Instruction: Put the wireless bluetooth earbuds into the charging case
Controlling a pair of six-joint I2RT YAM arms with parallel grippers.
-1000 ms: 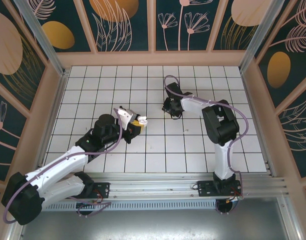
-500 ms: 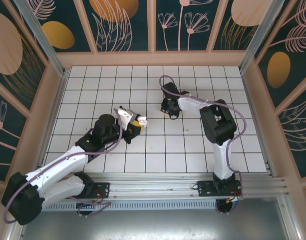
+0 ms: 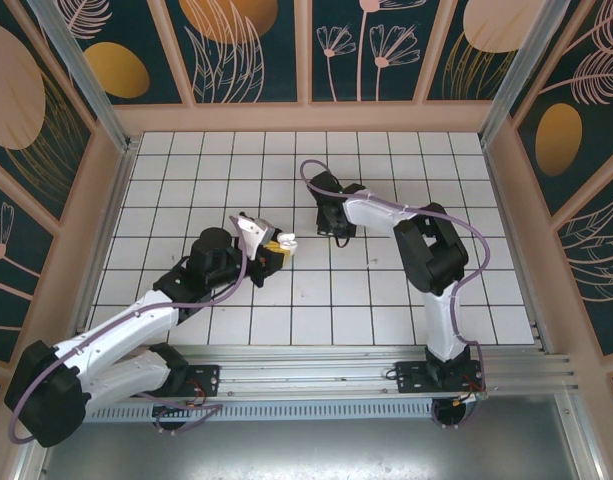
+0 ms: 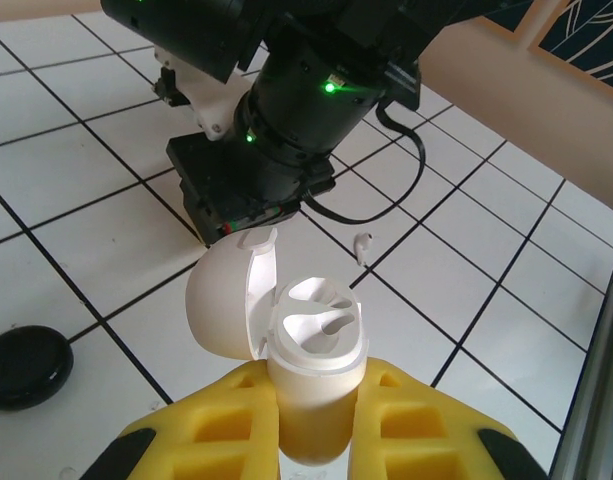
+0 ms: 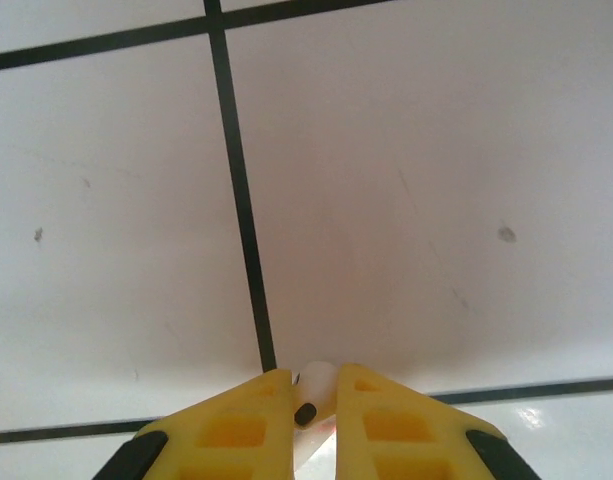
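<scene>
At your left, a black disc (image 4: 21, 365) lies on the table (image 4: 76, 170), apart from the work. Your left gripper (image 4: 316, 405) is clamped on the white charging case (image 4: 316, 340), holding it upright with its lid (image 4: 224, 305) swung open to the left. Just beyond the case, a loose white earbud (image 4: 363, 241) lies on a tile, close under the right arm's wrist, where a careless sweep could flick it away. Your right gripper (image 5: 314, 392) is pinched on a second white earbud (image 5: 319, 376), caught only at the very fingertips, low over the table. That thin hold is the main risk. The bud may twist or drop, and if it arrives crooked it could jam at the socket or knock the lid shut.
</scene>
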